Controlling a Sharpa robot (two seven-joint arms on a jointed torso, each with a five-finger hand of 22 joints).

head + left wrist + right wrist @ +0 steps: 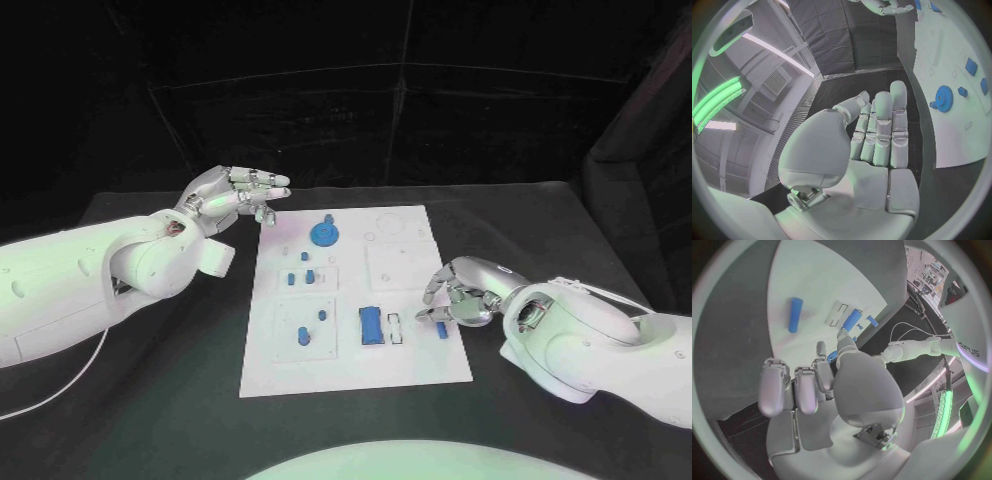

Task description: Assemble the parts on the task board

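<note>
Nearest, on the black surface (pixel 159 420): task board (pixel 289 372), lying flat, near edge bare.

Near row of board: blue block (pixel 371 325) beside a white slot (pixel 392 328); blue cylinder (pixel 441 329) lying loose just by the board's right edge.

Right hand (pixel 459 298) raised over that same edge, just beyond the cylinder, fingers curled in. In the wrist view, holding nothing.
- Risk: thin pinch when a part is picked up. Likely to twist or drop if pressed into a seat off-axis.
- Risk: curled fingers above the cylinder. A low sweep could roll it off the board onto the surface.
- Risk: board apparently unclamped. Sideways push may slide it and spoil alignment.

Mid board: several small blue pieces (pixel 304 277) in their recesses, apart from both hands.

Far end: blue gear (pixel 327 233) seated near the top of the board.

Left hand (pixel 238 195) raised beside the far left corner, fingers apart, holding nothing, clear of the gear.
- Risk: lowering without care could knock the gear or nudge the board corner.
</note>
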